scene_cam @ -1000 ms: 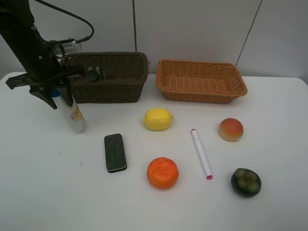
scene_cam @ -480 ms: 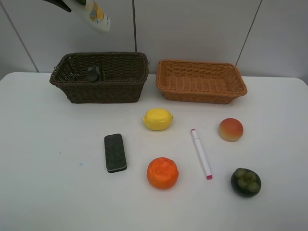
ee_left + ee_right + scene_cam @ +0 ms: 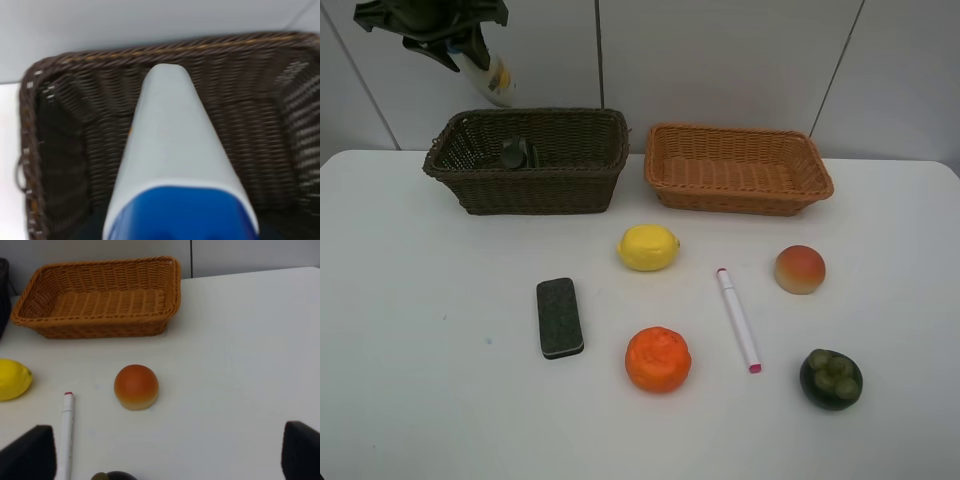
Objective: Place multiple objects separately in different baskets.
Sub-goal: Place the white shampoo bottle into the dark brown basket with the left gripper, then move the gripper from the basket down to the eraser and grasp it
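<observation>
My left gripper [image 3: 460, 48] hangs high above the left end of the dark brown basket [image 3: 540, 190], shut on the white blue-capped tube [image 3: 496, 80], which points down toward it. In the left wrist view the tube [image 3: 167, 145] fills the middle over the basket's dark weave [image 3: 260, 110]. A dark green pump bottle [image 3: 515, 153] lies inside that basket. On the table lie the lemon [image 3: 648, 247], eraser [image 3: 560, 317], orange [image 3: 658, 358], marker [image 3: 738, 320], peach [image 3: 800, 269] and mangosteen [image 3: 831, 379]. My right gripper [image 3: 165, 460] is open, high over the table near the peach [image 3: 136, 386].
The light orange-tan basket [image 3: 740, 200] stands to the right of the dark one, with nothing showing inside it. The right wrist view shows it too, the tan basket [image 3: 95, 325], plus the lemon [image 3: 12, 379] and marker [image 3: 66, 435]. A grey wall runs behind both baskets.
The left gripper lifted the tube from the table left of the dark basket, swung it up past the top of the view, and now holds it lower, over that basket's left end.
</observation>
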